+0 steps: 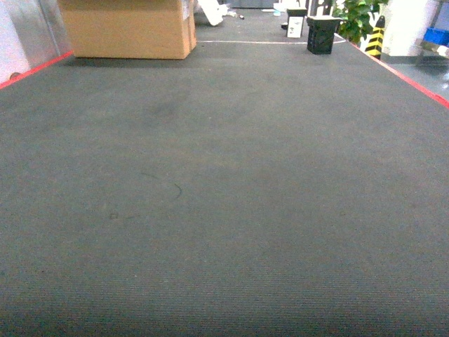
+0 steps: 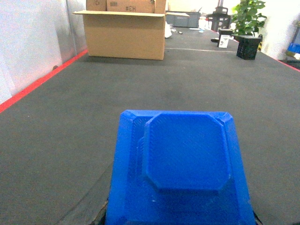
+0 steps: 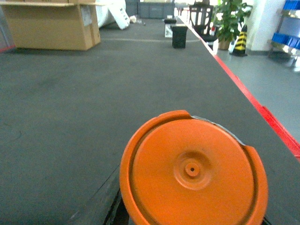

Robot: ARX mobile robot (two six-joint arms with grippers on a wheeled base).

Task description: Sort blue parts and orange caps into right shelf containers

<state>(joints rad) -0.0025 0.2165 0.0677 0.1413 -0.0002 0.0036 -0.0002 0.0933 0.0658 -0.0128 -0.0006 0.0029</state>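
Note:
A blue part (image 2: 180, 164), a square block with a raised octagonal face, fills the lower middle of the left wrist view. My left gripper is shut on it, with only a dark finger edge (image 2: 105, 218) showing beneath. A round orange cap (image 3: 192, 173) fills the lower right wrist view, held in my shut right gripper, whose fingers (image 3: 120, 213) are almost entirely hidden under it. Both parts hang above dark grey carpet. The right shelf containers (image 3: 287, 39) show as blue crates on a metal rack far off to the right. Neither gripper appears in the head view.
Grey carpet (image 1: 224, 196) stretches ahead, bordered by red lines (image 1: 414, 81) on both sides. A large cardboard box (image 1: 130, 28) stands at the far left. A black crate (image 1: 321, 35), a potted plant (image 1: 358, 17) and a yellow-black cone (image 1: 375, 38) stand at the far right.

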